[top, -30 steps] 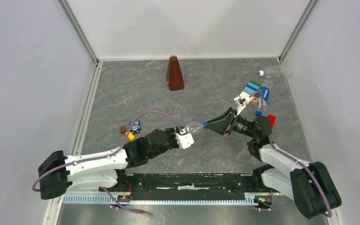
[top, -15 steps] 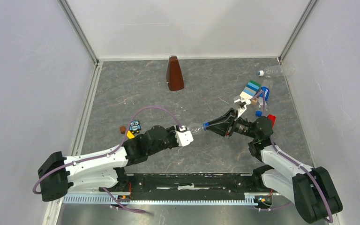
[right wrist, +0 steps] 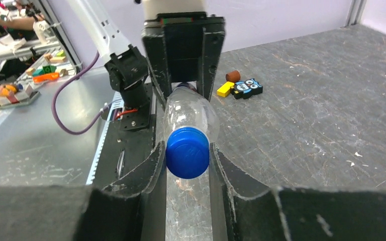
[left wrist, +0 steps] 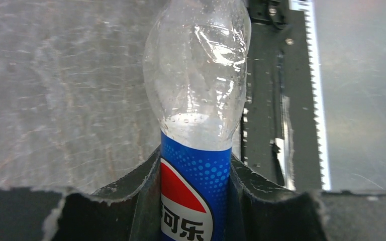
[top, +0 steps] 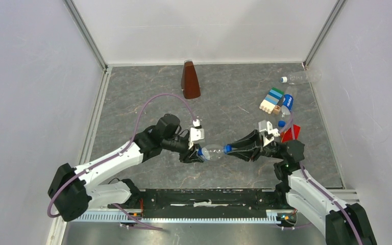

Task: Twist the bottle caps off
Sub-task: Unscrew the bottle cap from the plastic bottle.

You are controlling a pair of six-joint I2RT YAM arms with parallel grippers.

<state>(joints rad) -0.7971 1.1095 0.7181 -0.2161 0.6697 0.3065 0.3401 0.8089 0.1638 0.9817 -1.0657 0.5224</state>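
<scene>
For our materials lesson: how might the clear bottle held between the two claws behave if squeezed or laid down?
The bottle shows only droplets inside, so probably light. Its thin wall looks creased, likely buckling under a squeeze. Round, it may roll.

Soft, even light from overhead fills the top view. Shadows around the bottle (top: 213, 151) are faint and short, and the grey table (top: 148, 102) looks matte. In the left wrist view white highlights streak the bottle's clear shoulder, and the table behind the bottle is blurred. In the right wrist view the blue cap (right wrist: 187, 152) is sharp, the frame edge below the bottle is dark and soft, and the background left of the bottle is washed bright.
</scene>
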